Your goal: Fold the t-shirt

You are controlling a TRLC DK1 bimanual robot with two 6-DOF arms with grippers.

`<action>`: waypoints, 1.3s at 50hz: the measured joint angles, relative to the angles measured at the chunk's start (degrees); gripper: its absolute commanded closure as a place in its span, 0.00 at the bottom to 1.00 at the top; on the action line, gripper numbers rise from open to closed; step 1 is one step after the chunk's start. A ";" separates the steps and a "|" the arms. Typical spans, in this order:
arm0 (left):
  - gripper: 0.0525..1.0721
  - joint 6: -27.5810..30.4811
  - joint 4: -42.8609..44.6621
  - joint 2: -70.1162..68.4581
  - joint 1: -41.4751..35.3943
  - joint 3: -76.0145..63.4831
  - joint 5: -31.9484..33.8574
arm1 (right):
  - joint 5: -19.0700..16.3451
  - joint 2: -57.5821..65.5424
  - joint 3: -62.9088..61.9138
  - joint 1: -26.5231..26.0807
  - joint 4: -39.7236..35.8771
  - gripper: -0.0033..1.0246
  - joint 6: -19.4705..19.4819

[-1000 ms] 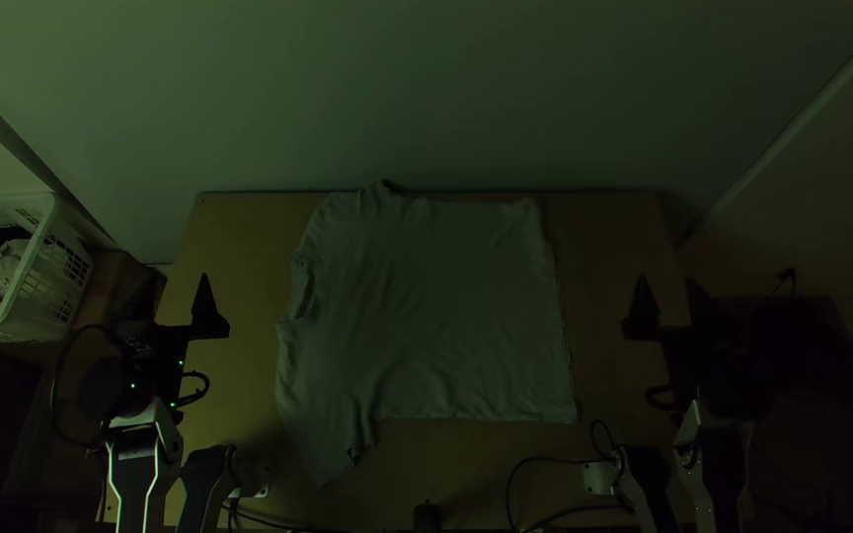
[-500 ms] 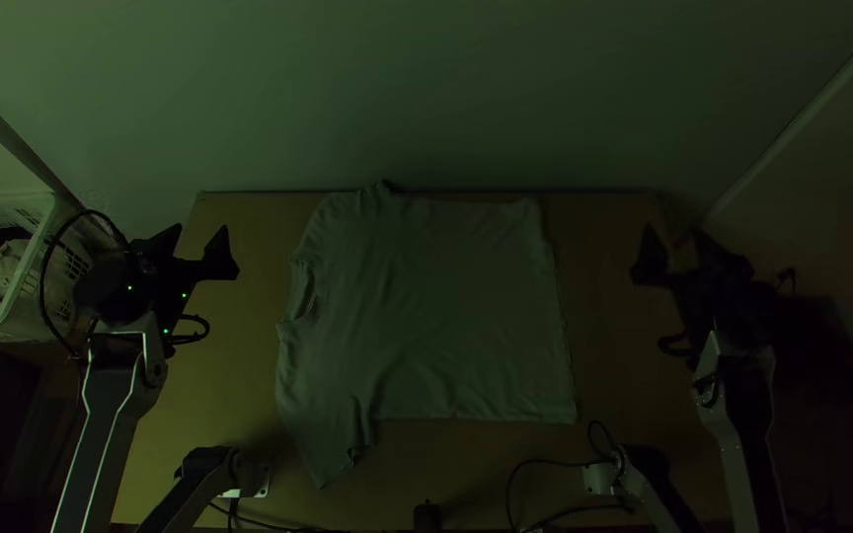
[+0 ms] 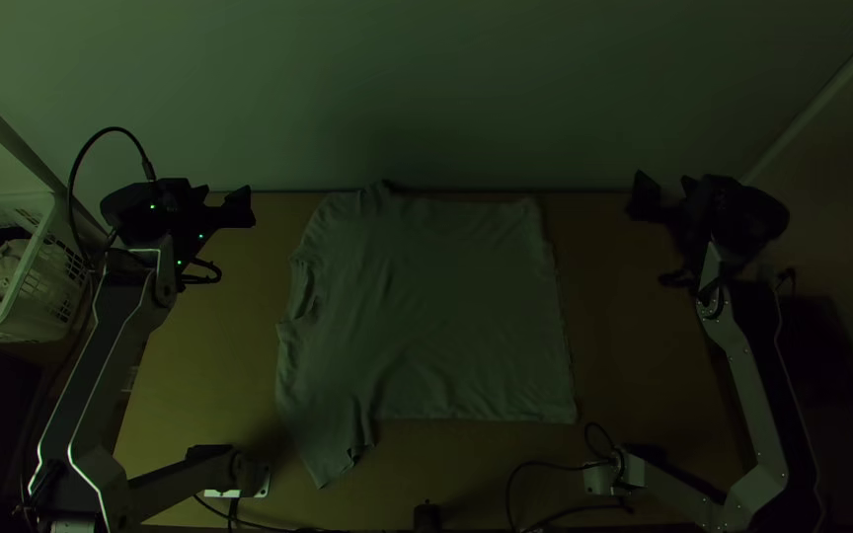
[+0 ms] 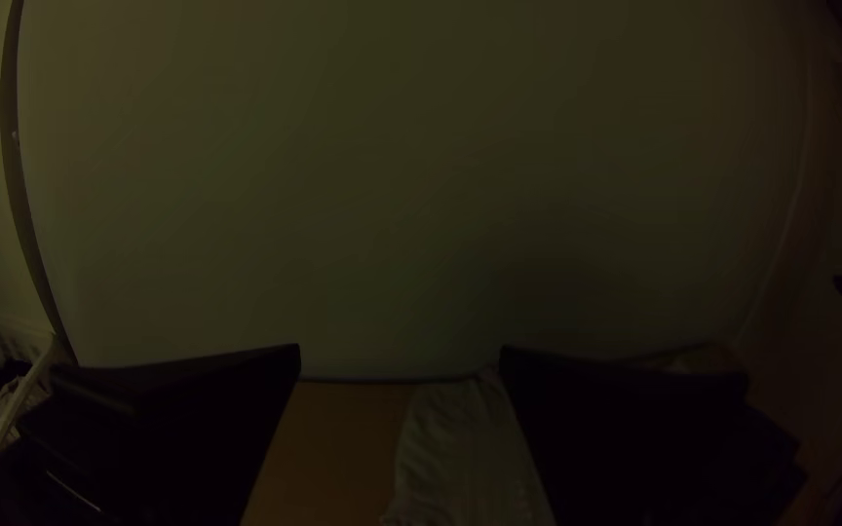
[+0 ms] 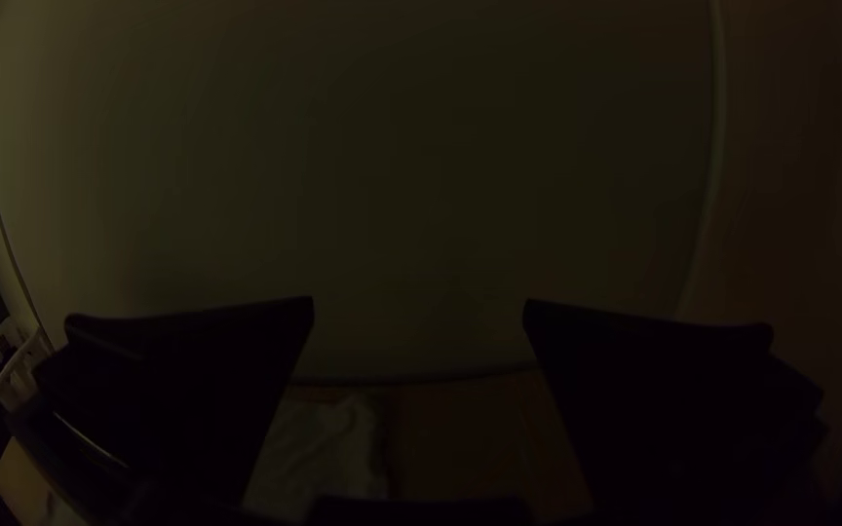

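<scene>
Left gripper [image 3: 224,189]: wide, far-left | right gripper [image 3: 662,179]: wide, far-right | elbows bent outward | t-shirt [image 3: 436,306] between

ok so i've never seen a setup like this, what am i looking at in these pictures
It's a robot with two arms, left and right, each ending in a gripper with two wide black fingers. One picture looks steeply down from above; the other two come from cameras on the wrists, fingers at the bottom edge. On the wooden table a t-shirt lies spread out, collar towards the left arm's side, one sleeve pointing to the near edge. A white basket with clothes stands at the left. Nothing is held: the left gripper and right gripper are both open.
</scene>
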 measured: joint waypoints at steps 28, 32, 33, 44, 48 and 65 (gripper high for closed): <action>0.05 -1.90 -7.58 21.29 -4.79 17.44 0.24 | 1.49 21.64 16.81 3.13 -11.78 0.04 2.47; 0.05 -2.91 -10.64 24.94 -4.48 21.44 0.26 | 1.46 25.16 20.52 3.65 -13.84 0.04 2.49; 0.05 -3.02 -11.41 25.75 -4.48 22.36 0.24 | 1.40 26.03 21.31 3.76 -14.01 0.04 2.49; 0.05 -4.44 -19.47 36.85 -4.11 34.91 0.24 | -0.33 32.06 25.86 4.83 -14.82 0.04 2.60; 0.05 -4.44 -20.11 39.69 -4.11 37.27 0.22 | -0.48 33.99 27.28 5.11 -14.91 0.04 2.69; 0.06 -4.44 -21.88 51.84 -4.11 46.95 0.20 | -0.68 40.94 30.86 5.99 -16.33 0.04 3.56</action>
